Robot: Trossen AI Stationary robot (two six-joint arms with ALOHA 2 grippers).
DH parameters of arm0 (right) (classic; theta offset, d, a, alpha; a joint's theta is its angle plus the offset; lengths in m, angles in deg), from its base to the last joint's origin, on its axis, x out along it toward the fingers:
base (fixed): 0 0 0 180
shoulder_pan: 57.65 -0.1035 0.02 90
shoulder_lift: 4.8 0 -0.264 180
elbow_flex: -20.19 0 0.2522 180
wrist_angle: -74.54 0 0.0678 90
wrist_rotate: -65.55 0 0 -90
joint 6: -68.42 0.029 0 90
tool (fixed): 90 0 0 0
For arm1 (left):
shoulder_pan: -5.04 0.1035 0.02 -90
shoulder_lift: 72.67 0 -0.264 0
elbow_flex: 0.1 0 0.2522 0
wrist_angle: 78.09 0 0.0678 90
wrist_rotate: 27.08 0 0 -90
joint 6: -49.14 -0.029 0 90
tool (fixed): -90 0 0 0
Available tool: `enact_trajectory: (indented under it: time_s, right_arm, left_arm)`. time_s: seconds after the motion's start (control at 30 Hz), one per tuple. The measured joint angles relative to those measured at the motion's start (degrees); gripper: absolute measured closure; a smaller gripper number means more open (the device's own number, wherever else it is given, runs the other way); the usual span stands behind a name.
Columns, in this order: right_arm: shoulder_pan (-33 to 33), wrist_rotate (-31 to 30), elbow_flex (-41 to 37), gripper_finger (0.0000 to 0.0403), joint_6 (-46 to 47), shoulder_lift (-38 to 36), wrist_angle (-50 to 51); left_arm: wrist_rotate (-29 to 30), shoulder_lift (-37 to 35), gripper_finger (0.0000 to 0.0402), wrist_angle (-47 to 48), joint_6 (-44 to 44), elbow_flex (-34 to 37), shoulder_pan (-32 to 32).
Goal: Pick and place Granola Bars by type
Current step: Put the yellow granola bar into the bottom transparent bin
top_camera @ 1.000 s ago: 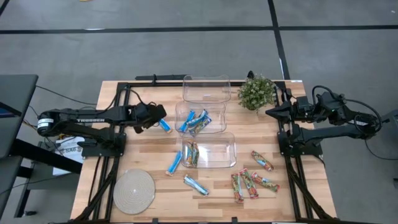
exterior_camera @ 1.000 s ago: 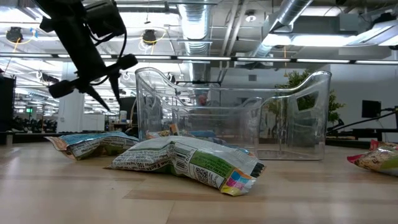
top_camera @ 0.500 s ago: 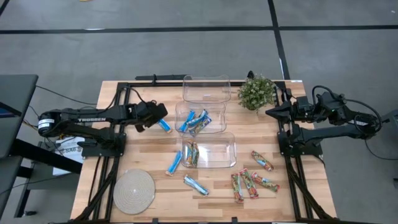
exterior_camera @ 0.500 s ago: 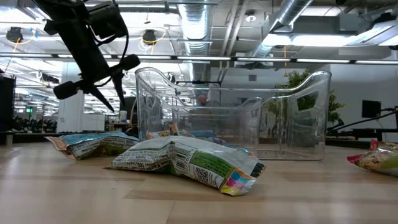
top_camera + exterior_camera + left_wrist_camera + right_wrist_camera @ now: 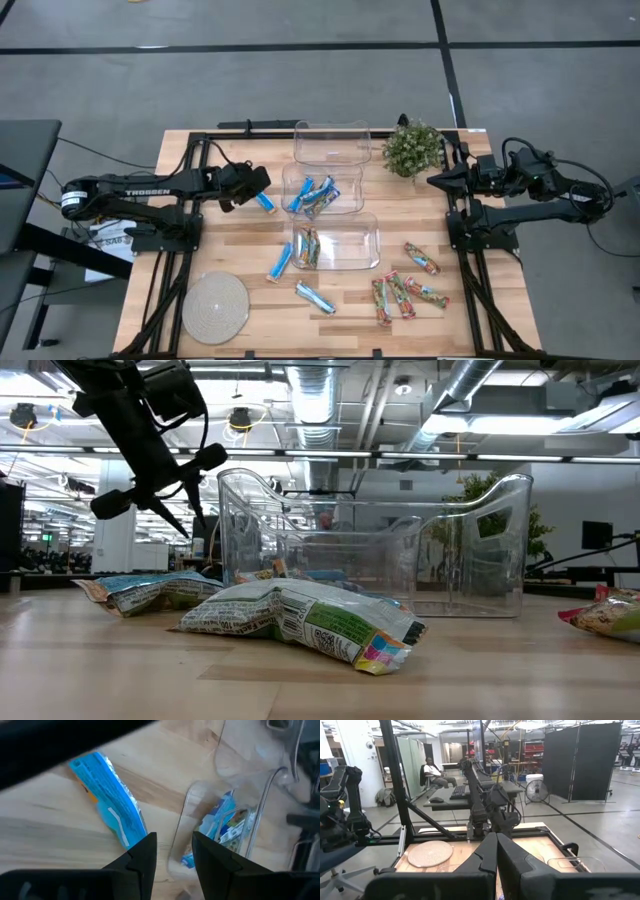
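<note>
My left gripper (image 5: 258,181) hovers open above the table, just left of the middle clear bin (image 5: 350,178). In the left wrist view its fingers (image 5: 142,856) stand over bare wood between a loose bright blue bar (image 5: 107,800) and the bin's wall. That bar (image 5: 265,201) lies flat on the table. The middle bin holds several blue bars (image 5: 315,193), and the near bin (image 5: 360,245) holds two bars (image 5: 306,246). Two more blue bars (image 5: 281,262) (image 5: 314,297) and several red-green-orange bars (image 5: 403,293) lie on the near part of the table. My right gripper (image 5: 496,851) waits shut at the right edge.
An empty clear bin (image 5: 332,142) stands at the far edge beside a small potted plant (image 5: 412,148). A round woven mat (image 5: 215,305) lies at the near left corner. In the low view a crumpled wrapper (image 5: 300,618) lies in front of a bin. A person sits in the room beyond.
My left gripper has drifted a little toward the table's right, nearer the middle bin, staying open. Nothing else has moved.
</note>
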Motion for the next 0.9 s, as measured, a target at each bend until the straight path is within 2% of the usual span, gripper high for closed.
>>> enact_trajectory:
  time_s: [0.17,0.27,0.37,0.43,0.9]
  right_arm:
    - [0.0,0.02,0.0,0.0403,0.02,0.0,0.0]
    - [0.02,0.01,0.0,0.0403,0.02,0.0,0.0]
    - [0.0,0.01,0.0,0.0403,0.01,0.0,0.0]
    - [0.01,0.02,0.0,0.0403,0.0,0.0,0.0]
    - [0.0,0.01,0.0,0.0403,0.0,0.0,0.0]
  left_arm:
    - [-0.38,0.0,0.0286,-1.61,5.54,0.0,0.0]
    - [-1.23,0.0,0.0286,-2.51,3.38,0.0,0.0]
    - [2.81,0.0,0.0286,-2.52,-1.35,0.0,-0.04]
    - [4.8,0.0,0.0286,-3.14,0.55,0.0,0.02]
    - [7.01,0.0,0.0286,-2.48,7.46,-0.02,0.2]
